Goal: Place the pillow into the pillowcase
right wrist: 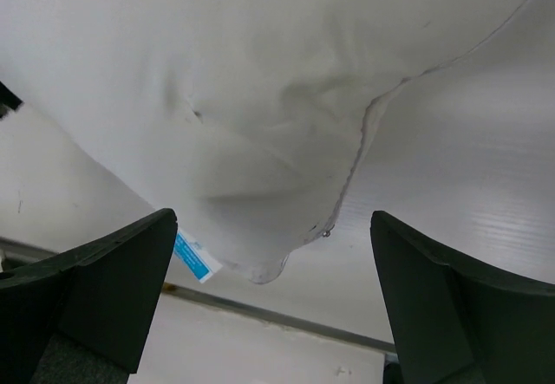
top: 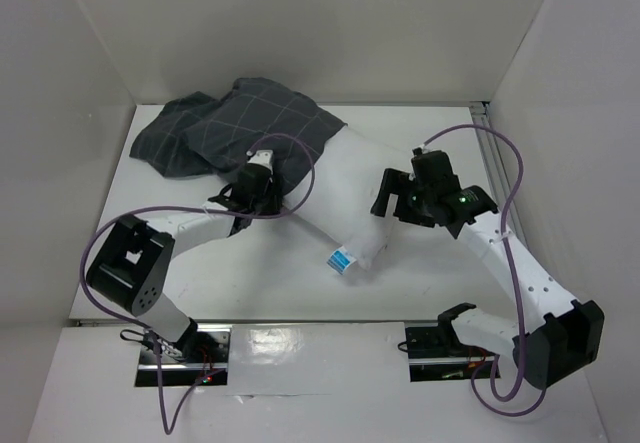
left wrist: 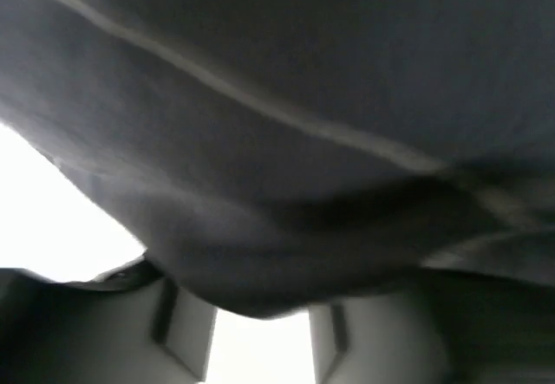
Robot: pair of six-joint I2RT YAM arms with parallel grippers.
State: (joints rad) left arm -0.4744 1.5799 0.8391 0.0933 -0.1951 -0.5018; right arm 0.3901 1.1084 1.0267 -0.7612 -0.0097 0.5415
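At far left of the surface (top: 235, 285), the pillowcase (top: 235, 123) lay bunched toward the back wall, and its near edge covered the far end of the pillow (top: 345, 198). The left jaws sat at that edge. Dark checked cloth draped over them and filled the wrist view, so I could not tell whether they were clamped on it or only beneath it. Judgement: the step in hand was drawing the mouth further down the pillow. This is best done with a firm bite on one hem layer only, pulling along the pillow's length while its free end is pinned. Further right, most of the pillow lay bare, with the tag (top: 343, 260) at its near corner. The right jaws stood wide apart over that end, gripping nothing. Possible hindrances: the purple cable (top: 311, 171) looped across the pillow, and the side wall (top: 560, 93) stood close on the right.
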